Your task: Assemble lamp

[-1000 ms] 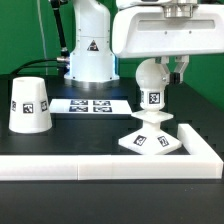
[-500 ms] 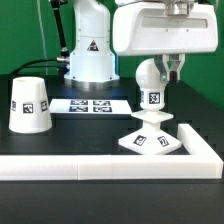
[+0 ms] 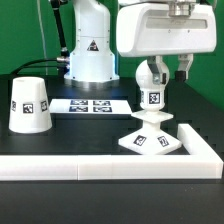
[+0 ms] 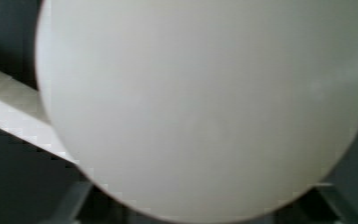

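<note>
We've got a white bulb (image 3: pixel 150 72) with a black-and-white square tag on its stem. The base (image 3: pixel 152 142) is white and tagged the same. At nine o'clock the white shade (image 3: pixel 30 105) shows three such tags. The marker board (image 3: pixel 92 104) is white with black tags. The table (image 3: pixel 60 140) is black and the wall (image 3: pixel 110 166) white.

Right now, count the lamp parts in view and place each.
3. Shade on the exterior view's left, apart; base by the white wall; bulb upright on the base.
</note>
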Robot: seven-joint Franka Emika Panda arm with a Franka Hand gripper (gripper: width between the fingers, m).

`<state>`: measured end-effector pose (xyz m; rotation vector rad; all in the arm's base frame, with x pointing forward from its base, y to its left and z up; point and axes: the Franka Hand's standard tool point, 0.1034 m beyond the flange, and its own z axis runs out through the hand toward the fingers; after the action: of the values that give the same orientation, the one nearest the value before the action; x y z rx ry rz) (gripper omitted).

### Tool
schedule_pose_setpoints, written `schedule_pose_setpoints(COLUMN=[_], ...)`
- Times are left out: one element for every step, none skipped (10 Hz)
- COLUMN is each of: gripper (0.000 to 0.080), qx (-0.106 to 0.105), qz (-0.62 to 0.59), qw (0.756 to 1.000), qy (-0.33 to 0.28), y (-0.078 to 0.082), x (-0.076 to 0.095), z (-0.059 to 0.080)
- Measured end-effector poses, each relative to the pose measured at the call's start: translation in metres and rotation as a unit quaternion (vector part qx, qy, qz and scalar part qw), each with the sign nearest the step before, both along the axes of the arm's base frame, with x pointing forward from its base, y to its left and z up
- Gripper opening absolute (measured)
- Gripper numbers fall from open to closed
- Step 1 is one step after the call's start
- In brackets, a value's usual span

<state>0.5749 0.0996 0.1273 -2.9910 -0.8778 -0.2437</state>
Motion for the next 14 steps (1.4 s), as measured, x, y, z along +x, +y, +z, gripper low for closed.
schedule_pose_setpoints(gripper=[0.0577,0.0661,0.0661,0.0693,0.0698,0.0698,0.0698,0.0698,0.0698,0.0698,0.0698,0.0698,0.0698,0.0573], qx=[0.000,-0.003,-0.004,-0.005,-0.007,-0.008,-0.008,-0.009,-0.009,-0.009,-0.009,-0.009,-0.009,-0.009], qz=[0.004,0.016,0.016,0.019,0.024,0.023,0.023,0.023,0.022,0.022,0.022,0.022,0.022,0.023], qw=[1.000,1.000,1.000,1.000,1.000,1.000,1.000,1.000,1.000,1.000,1.000,1.000,1.000,1.000], qy=[-0.004,-0.005,-0.004,-0.004,-0.005,-0.005,-0.003,-0.002,0.001,0.003,0.004,0.003,0.003,0.002], y=[-0.001,-0.005,-0.009,-0.012,-0.016,-0.018,-0.019,-0.021,-0.024,-0.025,-0.024,-0.023,-0.022,-0.021], x=[0.000,-0.003,-0.006,-0.010,-0.017,-0.023,-0.028,-0.032,-0.035,-0.037,-0.037,-0.037,-0.035,-0.032], z=[0.001,0.003,0.004,0.006,0.007,0.005,0.001,-0.002,-0.004,-0.008,-0.010,-0.010,-0.008,-0.006])
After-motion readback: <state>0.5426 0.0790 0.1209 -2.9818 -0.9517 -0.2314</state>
